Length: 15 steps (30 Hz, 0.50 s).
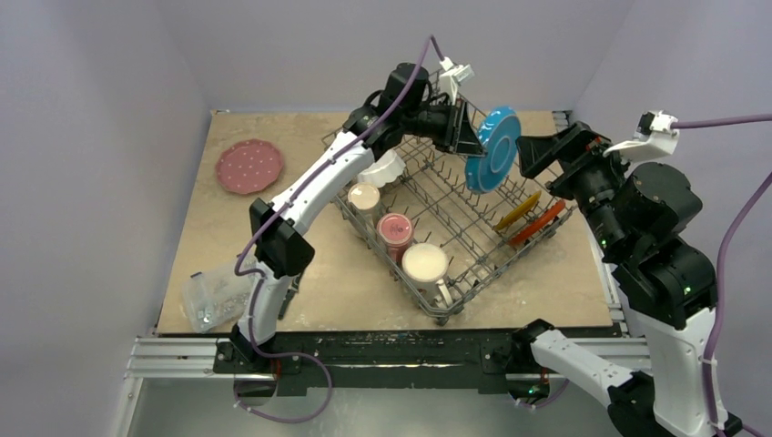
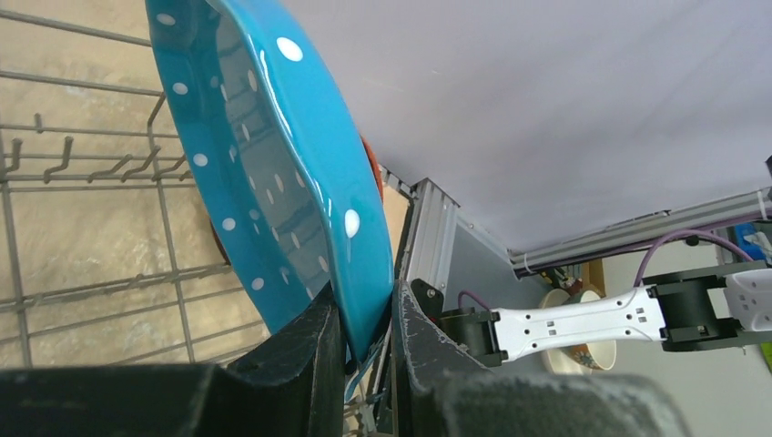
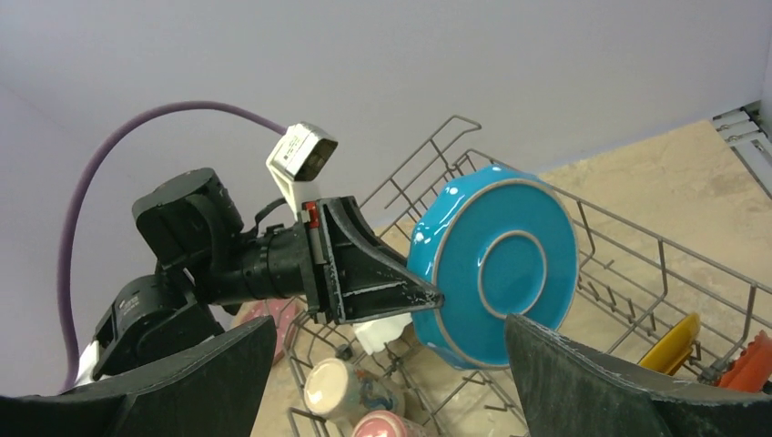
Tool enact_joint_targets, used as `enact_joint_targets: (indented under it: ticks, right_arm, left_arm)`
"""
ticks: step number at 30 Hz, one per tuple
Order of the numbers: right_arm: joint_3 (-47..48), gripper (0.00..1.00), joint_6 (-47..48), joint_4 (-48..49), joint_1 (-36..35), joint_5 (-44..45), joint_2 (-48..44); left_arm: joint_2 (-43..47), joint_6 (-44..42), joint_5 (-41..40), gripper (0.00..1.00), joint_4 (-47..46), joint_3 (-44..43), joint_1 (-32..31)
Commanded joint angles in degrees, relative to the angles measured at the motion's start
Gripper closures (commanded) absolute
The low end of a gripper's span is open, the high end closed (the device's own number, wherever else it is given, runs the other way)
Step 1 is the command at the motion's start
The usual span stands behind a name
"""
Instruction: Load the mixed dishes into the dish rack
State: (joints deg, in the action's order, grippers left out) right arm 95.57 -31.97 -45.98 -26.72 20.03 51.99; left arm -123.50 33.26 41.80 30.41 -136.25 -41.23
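Black fingers of the left hand pinch the rim of the blue dotted plate, holding it on edge above the far side of the dish rack. Facing it from the right, the right hand hangs spread wide, gripping nothing. Inside the rack stand a yellow plate and a red-orange plate at the right end, while a cream mug, maroon mug, beige cup and white bowl line its left side. A pink plate lies on the surface well left of the rack.
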Motion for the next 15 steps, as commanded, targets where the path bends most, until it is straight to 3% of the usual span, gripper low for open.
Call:
enact_joint_targets:
  ticks: [1, 15]
  right_arm:
    - [0.6, 0.02, -1.9, -1.5, -0.1, 0.4, -1.6]
    - [3.8, 0.02, -0.9, -7.7, -0.1, 2.9, -3.4]
  left_arm:
    - [0.8, 1.8, 4.8, 1.00, -15.3, -5.9, -1.0]
    - [-4.5, -2.6, 7.2, 1.00, -18.1, -5.7, -2.6]
